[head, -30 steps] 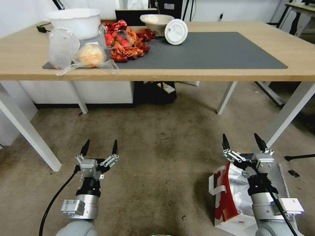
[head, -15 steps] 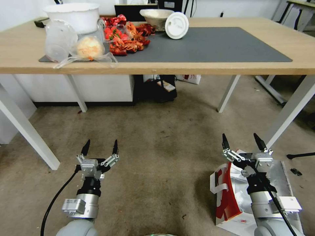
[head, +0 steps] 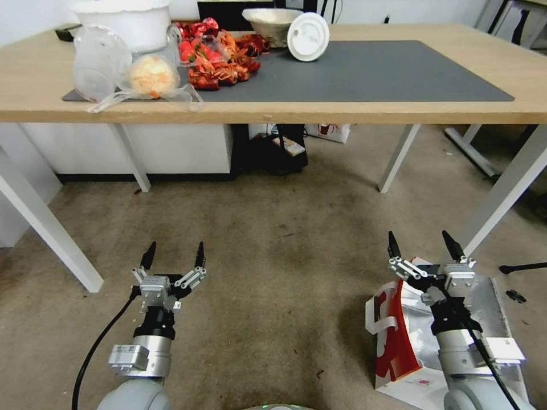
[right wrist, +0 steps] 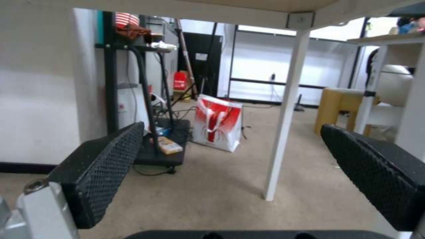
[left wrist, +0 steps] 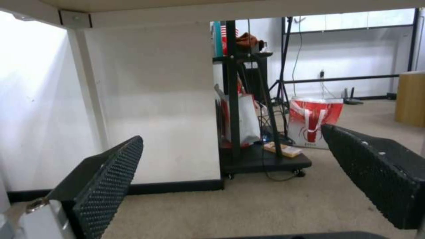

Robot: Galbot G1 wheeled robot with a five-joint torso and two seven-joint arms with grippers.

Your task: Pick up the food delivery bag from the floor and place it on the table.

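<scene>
The food delivery bag (head: 393,341) lies on the carpeted floor (head: 273,256) at the lower right, red side panel up and foil lining showing, its white loop handle toward the middle. My right gripper (head: 420,245) (right wrist: 232,129) is open and hangs over the bag's far end, the arm covering part of the bag. Over bare carpet at the lower left, my left gripper (head: 175,253) (left wrist: 230,139) is open and holds nothing. The table (head: 342,111), wood-topped with a dark grey mat (head: 370,74), stands ahead of both grippers.
A white table leg (head: 501,193) slants down close to the right gripper, another leg (head: 51,233) at the left. Bowls, lids, a bagged bun (head: 151,77) and red food crowd the table's left end. Under the table stand a black cart (head: 279,154) and another red-and-white bag (right wrist: 217,121).
The whole picture has shifted: the table sits higher and more floor under it shows, so the camera moved. Both grippers stay open in the same poses.
</scene>
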